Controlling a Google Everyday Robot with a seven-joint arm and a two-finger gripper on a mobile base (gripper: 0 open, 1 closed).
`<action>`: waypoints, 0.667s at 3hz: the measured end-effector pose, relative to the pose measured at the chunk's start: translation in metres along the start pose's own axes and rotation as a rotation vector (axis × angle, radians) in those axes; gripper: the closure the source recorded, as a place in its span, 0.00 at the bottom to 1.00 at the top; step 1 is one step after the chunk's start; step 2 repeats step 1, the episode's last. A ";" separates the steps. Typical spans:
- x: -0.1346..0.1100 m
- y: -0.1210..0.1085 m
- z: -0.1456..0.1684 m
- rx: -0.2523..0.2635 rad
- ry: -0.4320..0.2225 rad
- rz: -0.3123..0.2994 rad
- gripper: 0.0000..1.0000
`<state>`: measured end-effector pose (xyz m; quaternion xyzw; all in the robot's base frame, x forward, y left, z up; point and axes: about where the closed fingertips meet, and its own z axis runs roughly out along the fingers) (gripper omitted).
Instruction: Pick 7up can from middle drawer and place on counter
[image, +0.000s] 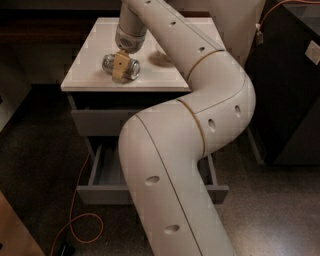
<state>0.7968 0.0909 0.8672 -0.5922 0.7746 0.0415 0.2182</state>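
Note:
The 7up can (131, 70) lies on its side, low over or on the white counter (90, 60) near its front edge. My gripper (120, 68) reaches down from above and is open across the can's middle; one tan finger (119, 65) shows on the can's front. The middle drawer (102, 172) is pulled out below the closed top drawer (97, 122). Its dark inside is mostly hidden by my arm.
A shallow cream bowl (159, 58) sits on the counter behind the can, partly hidden by my arm. My big white arm (200, 115) covers the cabinet's right half. An orange cable (75, 220) loops on the floor at left. A dark cabinet (295, 100) stands at right.

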 end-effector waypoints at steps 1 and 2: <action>0.000 0.000 0.000 0.000 0.000 0.000 0.00; 0.000 0.000 0.000 0.000 0.000 0.000 0.00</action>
